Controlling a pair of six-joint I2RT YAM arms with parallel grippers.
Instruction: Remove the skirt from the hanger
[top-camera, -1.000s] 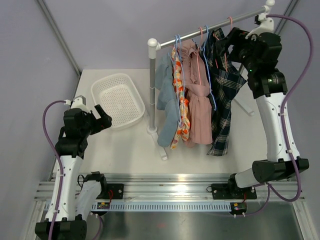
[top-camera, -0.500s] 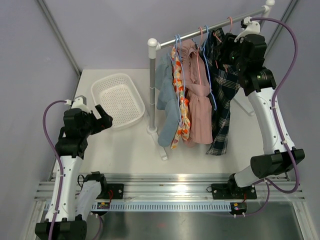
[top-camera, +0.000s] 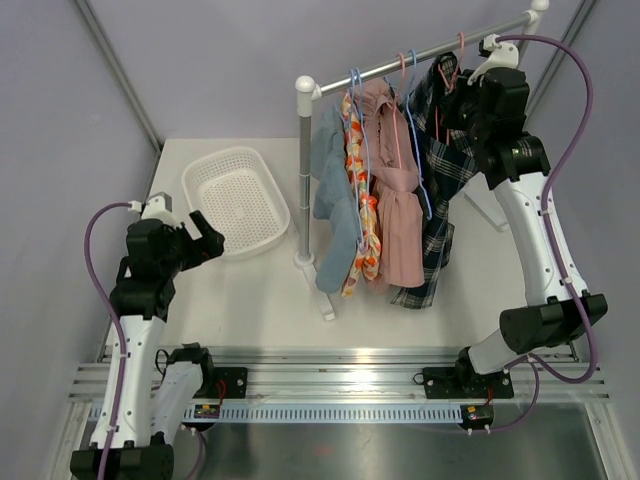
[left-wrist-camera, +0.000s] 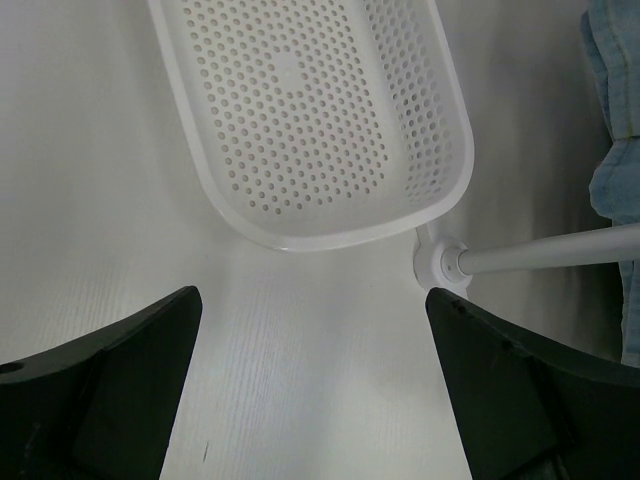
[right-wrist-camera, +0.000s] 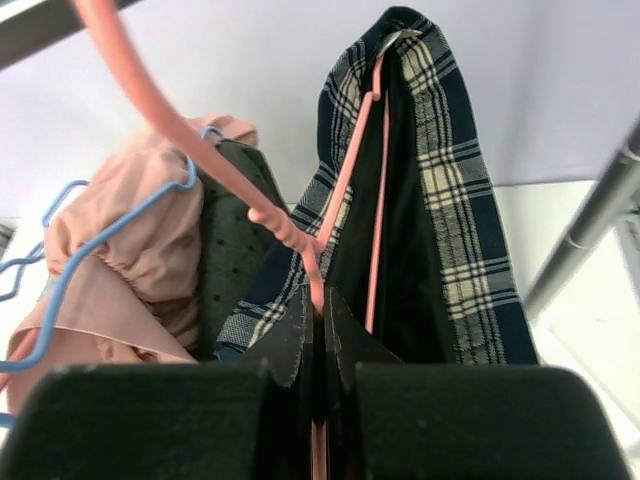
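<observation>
The left gripper (top-camera: 205, 235) hovers near the table's (top-camera: 260, 295) 9 o'clock edge, jaws wide apart. Bare tabletop separates it from the white basket (top-camera: 235, 200) at its 1 o'clock. Past the rack post (top-camera: 304, 170), the plaid skirt (top-camera: 440, 190) hangs at 2 o'clock, near the rail's right end. The right gripper (top-camera: 455, 85) is clamped on the pink hanger (right-wrist-camera: 280, 228). Its fingers hide the wire's lower run, and the wrist view cuts off the skirt's hem.

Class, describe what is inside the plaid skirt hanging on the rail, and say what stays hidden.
A pink hanger runs inside the plaid skirt, its wire pinched by the right gripper. Fabric covers the hanger's far end.
</observation>
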